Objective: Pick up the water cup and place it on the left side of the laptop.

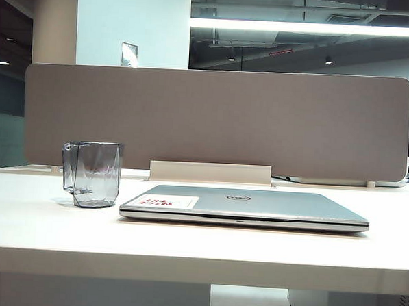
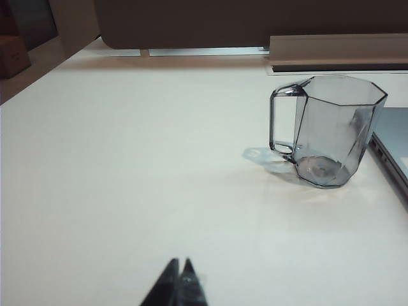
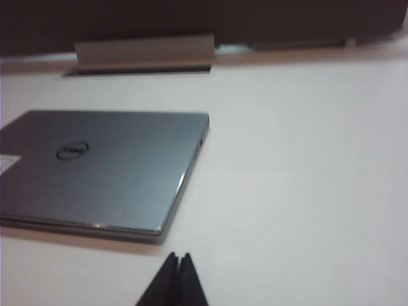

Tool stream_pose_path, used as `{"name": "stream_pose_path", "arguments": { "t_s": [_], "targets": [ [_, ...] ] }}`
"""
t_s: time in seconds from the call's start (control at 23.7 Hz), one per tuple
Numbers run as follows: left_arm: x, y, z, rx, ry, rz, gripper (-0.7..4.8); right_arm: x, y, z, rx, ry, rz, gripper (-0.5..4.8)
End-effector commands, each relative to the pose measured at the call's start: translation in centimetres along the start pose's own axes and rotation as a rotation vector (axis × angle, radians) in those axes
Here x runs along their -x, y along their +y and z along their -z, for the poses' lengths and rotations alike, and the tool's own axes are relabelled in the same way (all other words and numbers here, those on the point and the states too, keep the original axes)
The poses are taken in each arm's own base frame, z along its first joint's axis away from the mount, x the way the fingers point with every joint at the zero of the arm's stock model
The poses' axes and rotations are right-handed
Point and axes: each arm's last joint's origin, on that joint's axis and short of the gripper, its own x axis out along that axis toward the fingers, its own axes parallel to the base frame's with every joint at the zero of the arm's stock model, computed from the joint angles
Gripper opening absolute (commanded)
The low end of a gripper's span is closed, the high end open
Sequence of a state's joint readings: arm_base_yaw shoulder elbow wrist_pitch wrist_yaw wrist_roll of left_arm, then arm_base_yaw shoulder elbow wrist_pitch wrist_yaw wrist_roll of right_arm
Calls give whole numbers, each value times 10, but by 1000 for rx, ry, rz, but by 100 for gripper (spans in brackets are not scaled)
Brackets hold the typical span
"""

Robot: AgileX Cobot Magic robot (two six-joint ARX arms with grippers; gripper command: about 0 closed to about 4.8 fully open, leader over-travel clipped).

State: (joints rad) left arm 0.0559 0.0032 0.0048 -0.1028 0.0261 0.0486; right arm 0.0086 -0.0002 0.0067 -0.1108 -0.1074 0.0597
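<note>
Water cup (image 1: 92,173) upright, empty, just left of closed laptop (image 1: 243,206); only wrist views show left gripper (image 2: 178,268) and right gripper (image 3: 177,261), both closed, holding nothing.

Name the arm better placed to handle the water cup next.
Left, probably. The water cup stands ahead of the shut left gripper; the shut right gripper faces only the laptop.

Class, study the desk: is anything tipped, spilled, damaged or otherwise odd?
Nothing stands out. The cup stands upright and empty left of the closed laptop; both grippers, left and right, are shut and hold nothing.
</note>
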Motion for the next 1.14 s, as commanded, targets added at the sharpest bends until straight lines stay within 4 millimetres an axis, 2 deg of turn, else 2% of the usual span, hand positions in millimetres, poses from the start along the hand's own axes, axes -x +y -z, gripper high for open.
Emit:
{"name": "stream_pose_path", "arguments": {
  "t_s": [0.04, 0.21, 1.14],
  "targets": [
    [0, 0, -2, 4, -8, 3, -6, 0, -1, 1, 8, -3, 37, -1],
    [0, 0, -2, 4, -9, 3, -6, 0, -4, 1, 13, -8, 117, -1],
    [0, 0, -2, 3, -8, 3, -6, 0, -3, 2, 8, -3, 106, -1]
  ]
}}
